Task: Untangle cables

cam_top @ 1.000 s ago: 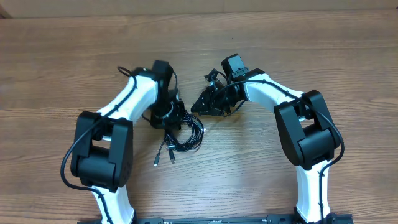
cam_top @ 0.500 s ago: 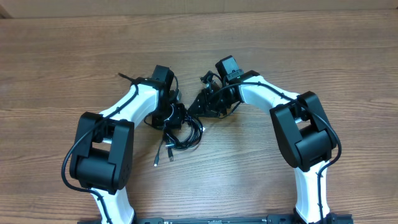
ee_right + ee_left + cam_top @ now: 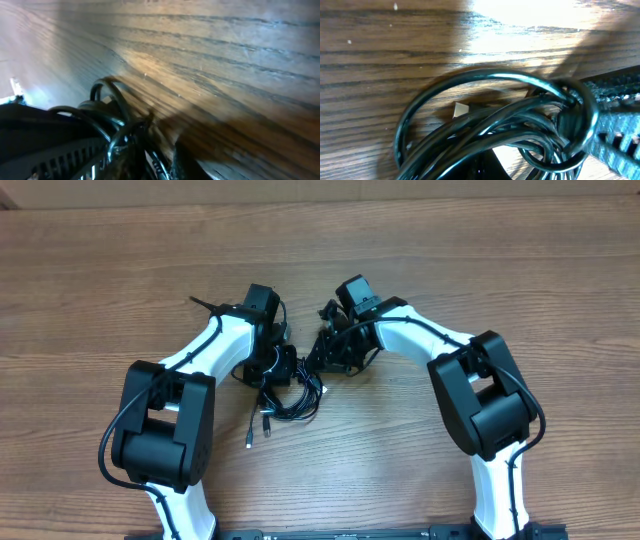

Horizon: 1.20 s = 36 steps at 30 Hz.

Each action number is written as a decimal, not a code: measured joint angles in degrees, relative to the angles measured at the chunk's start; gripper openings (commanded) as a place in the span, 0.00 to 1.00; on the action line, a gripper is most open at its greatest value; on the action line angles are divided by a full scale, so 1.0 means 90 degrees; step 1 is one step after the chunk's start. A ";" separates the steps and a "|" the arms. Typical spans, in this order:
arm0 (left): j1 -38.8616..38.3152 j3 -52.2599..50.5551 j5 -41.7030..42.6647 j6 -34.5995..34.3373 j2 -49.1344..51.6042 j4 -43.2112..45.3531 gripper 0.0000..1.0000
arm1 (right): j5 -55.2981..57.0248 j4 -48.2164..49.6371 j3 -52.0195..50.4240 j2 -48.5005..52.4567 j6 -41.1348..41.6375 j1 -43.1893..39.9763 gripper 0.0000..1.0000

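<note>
Two robot arms meet over a knot of cables (image 3: pixel 290 393) at the middle of a wooden table (image 3: pixel 450 260). In the past second the right arm has moved only a little, and the right gripper (image 3: pixel 322 358) still sits just beside the tangle. The left arm has shifted only slightly. The bundle has barely moved, and its loose plugs (image 3: pixel 251 442) trail toward the near edge as before.

The left gripper (image 3: pixel 272 365) is fully closed on top of the bundle. In its wrist view, glossy black loops (image 3: pixel 485 125) gather into a bunch against its ribbed finger (image 3: pixel 615 120), and it appears to have hold of them there.

The right gripper's jaws have been narrowing. The overhead view hides them under the wrist. The right wrist view is blurred and shows only a dark ribbed finger (image 3: pixel 60 155) with strands (image 3: pixel 115 120) arching just beside it. It cannot be told whether the jaws stand apart or have anything between them.

The tabletop is brown, with grain running side to side. A bright glare falls on it in the left wrist view. A paler strip runs along the far edge in the overhead view.
</note>
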 measured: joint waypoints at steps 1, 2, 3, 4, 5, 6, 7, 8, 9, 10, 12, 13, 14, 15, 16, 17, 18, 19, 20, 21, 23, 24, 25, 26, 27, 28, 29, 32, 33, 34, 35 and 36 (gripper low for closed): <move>0.0000 0.0000 0.0000 0.0000 0.0000 0.0000 0.04 | 0.0095 0.0000 0.0000 -0.0012 0.0007 0.0019 0.20; 0.0000 0.0000 0.0000 0.0000 0.0000 0.0000 0.04 | 0.0136 -0.0005 0.0000 -0.0022 0.0002 0.0024 0.20; 0.0000 0.0000 -0.0002 0.0000 0.0000 0.0002 0.04 | 0.0170 -0.0019 0.0002 -0.0029 0.0002 0.0032 0.20; 0.0000 0.0000 -0.0002 0.0000 0.0000 0.0002 0.04 | 0.0199 -0.0039 0.0007 -0.0034 0.0000 0.0046 0.20; 0.0000 0.0000 -0.0002 0.0000 0.0000 0.0002 0.04 | 0.0219 -0.0073 0.0015 -0.0036 0.0000 0.0049 0.21; 0.0000 0.0000 -0.0002 0.0000 0.0000 0.0002 0.04 | 0.0245 -0.0141 0.0029 -0.0041 0.0002 0.0051 0.21; 0.0000 0.0000 -0.0002 0.0000 0.0000 0.0002 0.04 | 0.0272 -0.0199 0.0041 -0.0046 0.0002 0.0053 0.21; 0.0000 0.0000 -0.0002 0.0000 0.0000 0.0005 0.04 | 0.0287 -0.0211 0.0044 -0.0053 0.0002 0.0053 0.21; 0.0000 0.0000 -0.0002 0.0000 0.0000 0.0005 0.04 | 0.0301 -0.0233 0.0044 -0.0058 -0.0002 0.0058 0.21; 0.0000 0.0000 -0.0002 0.0000 0.0000 0.0007 0.04 | 0.0328 -0.0240 0.0044 -0.0068 0.0000 0.0063 0.21; 0.0000 0.0000 -0.0010 0.0000 0.0000 0.0015 0.04 | 0.0367 -0.0243 0.0044 -0.0078 -0.0002 0.0078 0.21; 0.0000 0.0000 -0.0015 0.0000 0.0000 0.0017 0.04 | 0.0398 -0.0243 0.0044 -0.0083 0.0002 0.0090 0.21; 0.0000 0.0000 -0.0017 0.0000 0.0000 0.0017 0.04 | 0.0440 -0.0257 0.0044 -0.0092 0.0000 0.0100 0.21; 0.0000 0.0000 -0.0019 0.0000 0.0000 0.0019 0.04 | 0.0466 -0.0267 0.0044 -0.0100 0.0000 0.0107 0.21; 0.0000 0.0000 -0.0019 0.0000 0.0000 0.0022 0.04 | 0.0500 -0.0350 0.0058 -0.0104 0.0000 0.0114 0.21; 0.0000 0.0000 -0.0019 0.0000 0.0000 0.0022 0.04 | 0.0532 -0.0449 0.0097 -0.0104 0.0002 0.0121 0.21; 0.0000 0.0000 -0.0019 0.0000 0.0000 0.0024 0.04 | 0.0580 -0.0534 0.0141 -0.0104 0.0005 0.0129 0.21; 0.0000 0.0000 -0.0019 0.0000 0.0000 0.0027 0.04 | 0.0668 -0.0750 0.0206 -0.0104 0.0002 0.0138 0.21; 0.0000 0.0000 -0.0022 0.0000 0.0000 0.0032 0.04 | 0.0765 -0.0925 0.0270 -0.0104 0.0005 0.0143 0.21; 0.0000 0.0000 -0.0022 0.0000 0.0000 0.0036 0.04 | 0.0918 -0.1115 0.0345 -0.0104 0.0000 0.0151 0.21; 0.0000 0.0000 -0.0022 0.0000 0.0000 0.0039 0.04 | 0.1270 -0.1367 0.0481 -0.0104 0.0002 0.0204 0.21; 0.0000 0.0000 -0.0022 0.0000 0.0000 0.0039 0.04 | 0.1404 -0.1406 0.0515 -0.0104 0.0002 0.0236 0.21; 0.0000 0.0000 -0.0022 0.0000 -0.0002 0.0039 0.04 | 0.1559 -0.1443 0.0556 -0.0104 0.0002 0.0274 0.21; 0.0000 0.0000 -0.0022 0.0000 -0.0002 0.0041 0.04 | 0.1688 -0.1469 0.0583 -0.0104 0.0000 0.0323 0.21; 0.0000 0.0000 -0.0022 0.0000 -0.0002 0.0041 0.04 | 0.1851 -0.1484 0.0605 -0.0117 0.0002 0.0374 0.21; 0.0000 0.0000 -0.0022 0.0000 -0.0002 0.0041 0.04 | 0.1938 -0.1486 0.0617 -0.0121 0.0000 0.0406 0.20; 0.0000 0.0000 -0.0022 0.0000 -0.0002 0.0041 0.04 | 0.2166 -0.1532 0.0644 -0.0129 0.0000 0.0461 0.20; 0.0000 0.0000 -0.0027 -0.0005 -0.0002 0.0041 0.04 | 0.2482 -0.1654 0.0743 -0.0129 0.0002 0.0551 0.20; 0.0000 0.0000 -0.0044 -0.0032 -0.0002 0.0041 0.04 | 0.2667 -0.1727 0.0780 -0.0129 0.0000 0.0563 0.20; -0.0002 0.0000 -0.0063 -0.0053 -0.0002 0.0044 0.04 | 0.2839 -0.1834 0.0826 -0.0129 0.0000 0.0563 0.20; -0.0002 0.0000 -0.0075 -0.0080 -0.0002 0.0058 0.04 | 0.2990 -0.1914 0.0852 -0.0129 0.0002 0.0563 0.20; -0.0007 0.0000 -0.0092 -0.0109 -0.0010 0.0080 0.04 | 0.3145 -0.1982 0.0879 -0.0129 0.0002 0.0566 0.20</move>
